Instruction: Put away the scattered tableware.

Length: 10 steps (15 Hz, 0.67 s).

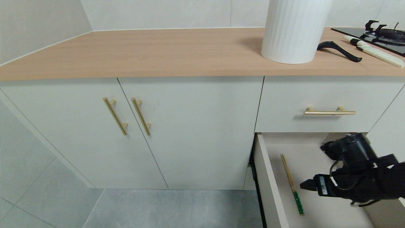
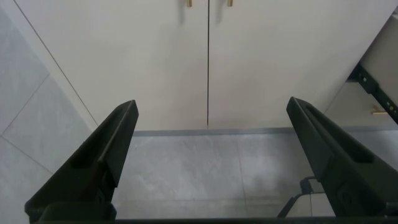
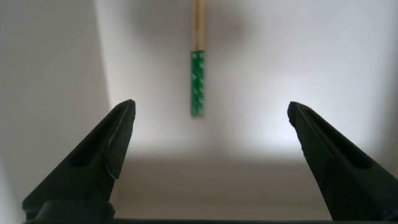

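Note:
A pair of wooden chopsticks [image 1: 291,180] with green ends lies flat in the open lower drawer [image 1: 269,177] at the right, close to its left wall. My right gripper [image 1: 305,185] hovers over the drawer just right of the chopsticks, open and holding nothing. In the right wrist view the chopsticks' green end [image 3: 198,81] lies on the drawer floor beyond the spread fingers of the right gripper [image 3: 210,109]. My left gripper [image 2: 211,104] is open and empty, low down, facing the cabinet doors [image 2: 249,62] and the floor.
On the wooden counter stand a tall white ribbed container [image 1: 294,30], a black curved handle [image 1: 340,50], a white knife [image 1: 376,52] and a black hob [image 1: 383,33]. The upper drawer [image 1: 329,111] is closed. Two closed doors with gold handles [image 1: 115,115] lie left.

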{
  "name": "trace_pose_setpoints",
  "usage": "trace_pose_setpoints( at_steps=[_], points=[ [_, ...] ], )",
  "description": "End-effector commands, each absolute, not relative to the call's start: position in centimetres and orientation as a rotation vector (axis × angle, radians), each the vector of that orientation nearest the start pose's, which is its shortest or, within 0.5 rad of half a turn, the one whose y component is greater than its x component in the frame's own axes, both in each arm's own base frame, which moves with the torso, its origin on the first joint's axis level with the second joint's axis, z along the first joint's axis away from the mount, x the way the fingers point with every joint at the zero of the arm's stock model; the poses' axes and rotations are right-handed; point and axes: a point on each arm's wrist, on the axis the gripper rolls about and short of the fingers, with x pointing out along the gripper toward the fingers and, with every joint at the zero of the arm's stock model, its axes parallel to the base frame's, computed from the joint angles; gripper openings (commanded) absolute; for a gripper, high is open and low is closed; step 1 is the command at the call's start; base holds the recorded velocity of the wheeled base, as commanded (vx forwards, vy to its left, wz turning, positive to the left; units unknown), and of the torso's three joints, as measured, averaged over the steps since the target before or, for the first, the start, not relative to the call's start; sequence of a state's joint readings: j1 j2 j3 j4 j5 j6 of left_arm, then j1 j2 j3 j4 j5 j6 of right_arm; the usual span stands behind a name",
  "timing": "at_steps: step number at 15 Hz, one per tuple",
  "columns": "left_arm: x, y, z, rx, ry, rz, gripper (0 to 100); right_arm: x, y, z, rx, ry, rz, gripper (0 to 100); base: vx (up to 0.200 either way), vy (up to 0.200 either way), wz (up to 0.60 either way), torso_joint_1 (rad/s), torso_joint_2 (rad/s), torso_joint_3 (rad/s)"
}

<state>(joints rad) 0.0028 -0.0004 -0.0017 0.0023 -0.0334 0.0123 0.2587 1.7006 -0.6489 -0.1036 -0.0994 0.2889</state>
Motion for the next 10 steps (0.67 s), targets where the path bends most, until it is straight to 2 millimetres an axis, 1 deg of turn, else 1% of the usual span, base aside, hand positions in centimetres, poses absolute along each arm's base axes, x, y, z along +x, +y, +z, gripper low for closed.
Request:
trace_pose_setpoints(
  at_steps=[1, 2, 3, 4, 5, 6, 10],
  points=[
    [-2.3, -0.1, 7.6, 0.012, 0.000, -0.031, 100, 20.4, 3.0, 19.1, 0.172, 0.788, 0.046, 100, 0.000, 0.000, 0.00, 0.000, 0.00, 0.000],
    [-2.3, -0.1, 7.6, 0.012, 0.001, -0.031, 100, 18.8, 2.3, 21.7, 0.179, 0.796, 0.039, 100, 0.000, 0.000, 0.00, 0.000, 0.00, 0.000],
    [-2.3, -0.1, 7.6, 0.012, 0.001, -0.031, 100, 17.6, 2.1, 23.0, 0.179, 0.792, 0.033, 100, 0.000, 0.000, 0.00, 0.000, 0.00, 0.000],
    [-2.3, -0.1, 7.6, 0.012, 0.001, -0.031, 100, 16.8, 2.0, 23.4, 0.177, 0.785, 0.037, 100, 0.000, 0.000, 0.00, 0.000, 0.00, 0.000],
    [-2.3, -0.1, 7.6, 0.012, 0.000, -0.031, 100, 15.8, 1.6, 23.7, 0.120, 0.752, 0.048, 100, 0.000, 0.000, 0.00, 0.000, 0.00, 0.000],
    [-2.3, -0.1, 7.6, 0.012, 0.001, -0.031, 100, 15.0, 1.2, 23.6, 0.081, 0.740, 0.048, 100, 0.000, 0.000, 0.00, 0.000, 0.00, 0.000],
    [-2.3, -0.1, 7.6, 0.012, 0.000, -0.031, 100, 14.9, 0.9, 23.7, 0.066, 0.723, 0.038, 100, 0.000, 0.000, 0.00, 0.000, 0.00, 0.000]
  ],
)
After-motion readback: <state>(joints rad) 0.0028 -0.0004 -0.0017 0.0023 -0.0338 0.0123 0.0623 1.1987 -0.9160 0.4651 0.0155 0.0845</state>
